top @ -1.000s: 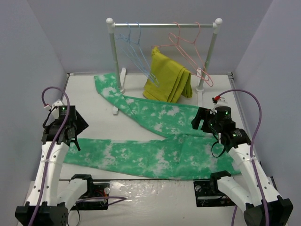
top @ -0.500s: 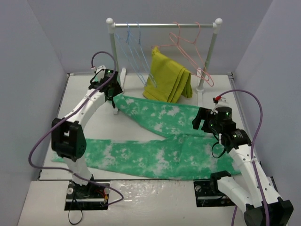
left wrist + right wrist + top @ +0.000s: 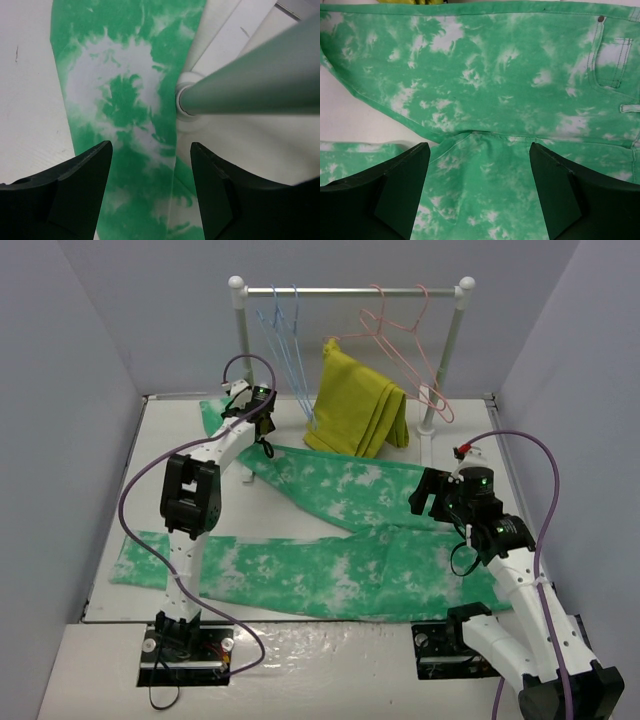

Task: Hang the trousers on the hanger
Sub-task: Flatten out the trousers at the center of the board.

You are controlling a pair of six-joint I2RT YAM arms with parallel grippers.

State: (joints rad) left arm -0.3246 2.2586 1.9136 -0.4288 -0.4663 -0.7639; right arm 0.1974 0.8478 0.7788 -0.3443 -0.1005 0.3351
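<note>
The green, white-blotched trousers (image 3: 330,490) lie flat on the table in a V, one leg running to the far left and the other along the front. Two light-blue wire hangers (image 3: 287,335) hang on the rail at the back. My left gripper (image 3: 262,425) is stretched out to the far leg's end, beside the rack's left post. In the left wrist view it (image 3: 150,190) is open and empty above that leg (image 3: 120,100). My right gripper (image 3: 427,498) hovers open over the trousers' crotch (image 3: 480,135), holding nothing.
The rack's left post (image 3: 245,85) and its foot (image 3: 186,102) stand just right of my left fingers. Pink hangers (image 3: 400,335) and a mustard-yellow garment (image 3: 355,410) hang on the same rail. Grey walls close in both sides.
My left arm has swung from the table's near left out to the far leg beside the rack post. The right arm and the trousers have not moved.
</note>
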